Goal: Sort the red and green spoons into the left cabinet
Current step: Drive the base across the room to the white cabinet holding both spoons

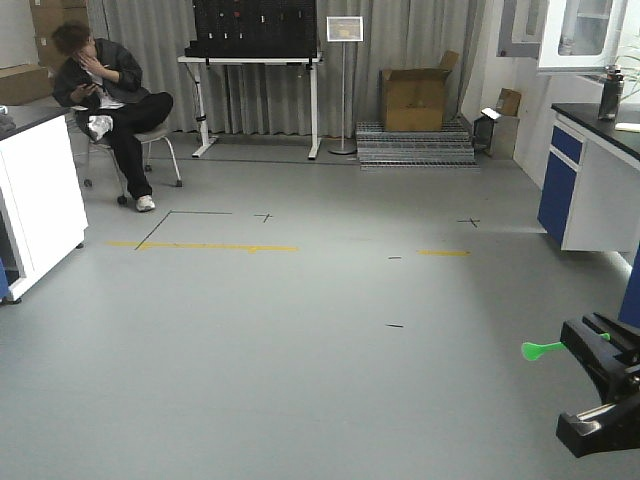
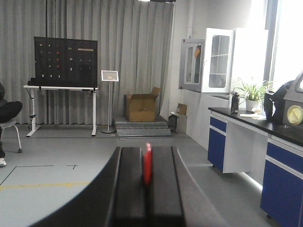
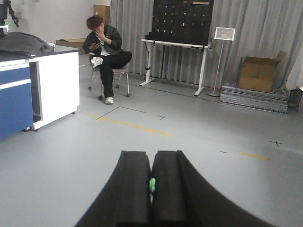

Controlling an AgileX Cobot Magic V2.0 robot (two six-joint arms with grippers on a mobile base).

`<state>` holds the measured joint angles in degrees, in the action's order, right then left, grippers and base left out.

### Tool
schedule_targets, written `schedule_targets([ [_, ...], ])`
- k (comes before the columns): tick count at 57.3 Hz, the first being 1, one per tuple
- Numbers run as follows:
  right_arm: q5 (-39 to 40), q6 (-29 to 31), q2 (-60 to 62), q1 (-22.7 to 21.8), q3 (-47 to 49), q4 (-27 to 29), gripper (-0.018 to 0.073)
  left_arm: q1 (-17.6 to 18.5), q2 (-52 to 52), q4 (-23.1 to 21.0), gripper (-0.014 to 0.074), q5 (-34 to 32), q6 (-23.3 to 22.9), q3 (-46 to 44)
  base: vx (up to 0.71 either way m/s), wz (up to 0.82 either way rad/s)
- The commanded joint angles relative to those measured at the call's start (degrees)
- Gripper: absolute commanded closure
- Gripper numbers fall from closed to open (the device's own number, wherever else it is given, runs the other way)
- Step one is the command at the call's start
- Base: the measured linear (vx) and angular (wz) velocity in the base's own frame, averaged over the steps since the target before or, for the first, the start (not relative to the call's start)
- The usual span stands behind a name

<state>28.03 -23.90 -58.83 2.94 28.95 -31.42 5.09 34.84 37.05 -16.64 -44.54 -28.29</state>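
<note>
Gripping the red spoon, the left gripper has its jaws clamped on it; the spoon stands upright between the two dark pads and pokes just above their tips. The right gripper has its jaws pressed together on the green spoon. Its wrist view shows only a green sliver in the seam, while the front view shows the bowl end sticking out sideways past the jaws. Far ahead of the left jaws, a cardboard box sits with its flaps open on a low grey platform by the curtain; its inside is hidden. Ahead and right of those jaws, a glass-doored wall cabinet hangs above a blue-fronted counter. I cannot tell what the cabinet holds.
</note>
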Motion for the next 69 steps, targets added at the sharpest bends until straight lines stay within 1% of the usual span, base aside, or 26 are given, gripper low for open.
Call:
schedule_targets([
  [1, 4.1, 0.1, 0.9, 0.0, 1.6, 0.9, 0.0564, 0.2, 0.0, -1.2, 0.0603, -3.5, -0.3, -1.6, 0.43, 0.01],
  [34, 4.1, 0.1, 0.9, 0.0, 1.6, 0.9, 0.0564, 0.2, 0.0, -1.2, 0.0603, -3.5, -0.3, -1.6, 0.47, -0.02],
  [69, 4.1, 0.1, 0.9, 0.0, 1.6, 0.9, 0.0564, 0.2, 0.0, -1.2, 0.0603, -3.4, -0.3, -1.6, 0.54, -0.06],
])
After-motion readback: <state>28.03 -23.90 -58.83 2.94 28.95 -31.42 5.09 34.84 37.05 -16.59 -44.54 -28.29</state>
